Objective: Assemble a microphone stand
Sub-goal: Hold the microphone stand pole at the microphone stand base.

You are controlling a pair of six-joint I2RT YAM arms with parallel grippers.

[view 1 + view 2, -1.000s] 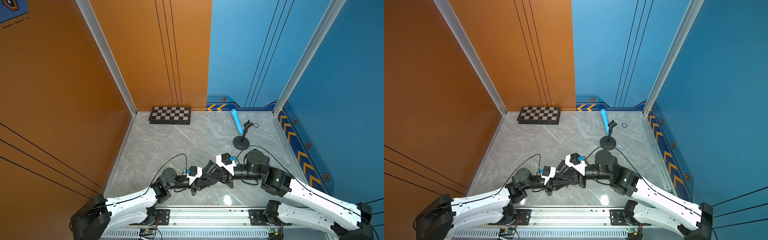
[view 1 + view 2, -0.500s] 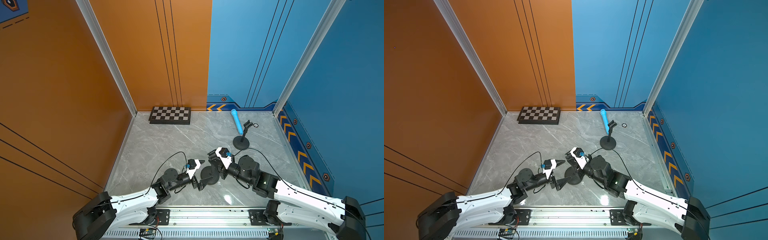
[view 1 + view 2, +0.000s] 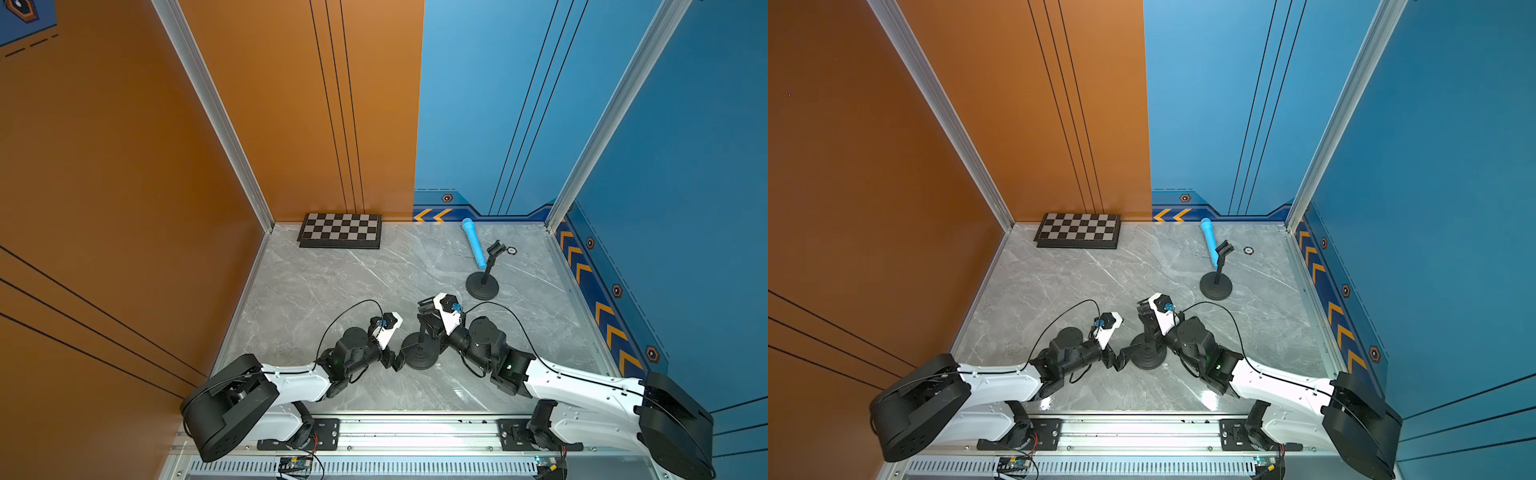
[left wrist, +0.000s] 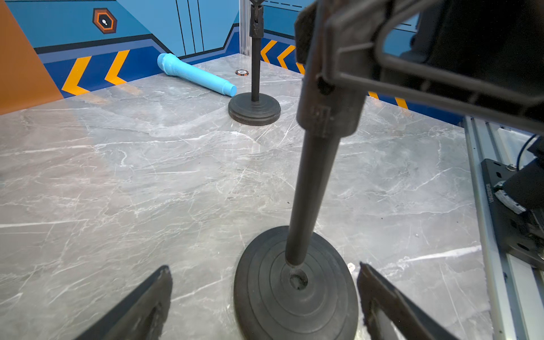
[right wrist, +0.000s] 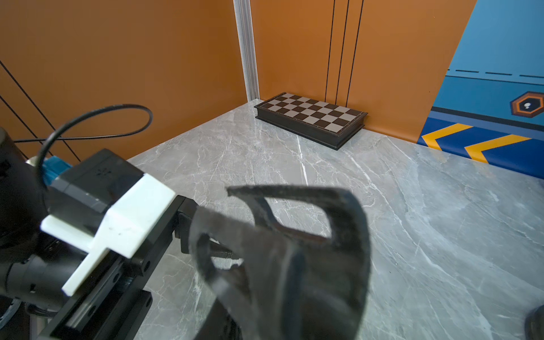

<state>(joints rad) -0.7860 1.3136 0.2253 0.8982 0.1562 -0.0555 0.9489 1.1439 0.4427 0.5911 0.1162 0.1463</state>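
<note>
Base: the round black base [image 4: 294, 309] lies flat on the bench [image 4: 117, 176], in front of and below the open fingers of the left end effector [image 4: 263, 268]. Neither finger touches it.
Pole: the black pole [image 4: 312, 182] stands tilted over the base, directly below the right end effector [image 3: 427, 322]. Its lower tip sits just beside the centre socket [image 4: 298, 279], which shows open, so it is not seated.
Left end effector: spread wide, holding nothing.
Right end effector: closed tight on the pole's thicker upper sleeve.
Change: within the last second the left end effector went from clamped to fully spread. The two end effectors, then bunched together over the parts, are still close together.
Meaning: the base is released and unsupported. In the inspector's judgement, the right arm alone must now steer the tip into the socket, and an off-centre push could slide the base.
Surroundings: beyond the right end effector stands a second stand [image 3: 482, 284], upright and complete. Just past it lie a blue microphone [image 3: 473, 243] and a small disc [image 3: 511, 250]. Far beyond the left end effector, a chessboard [image 3: 340, 230] rests against the wall.
Obstructions: nothing lies near the socket; the left fingers are above and to the left of the base.
</note>
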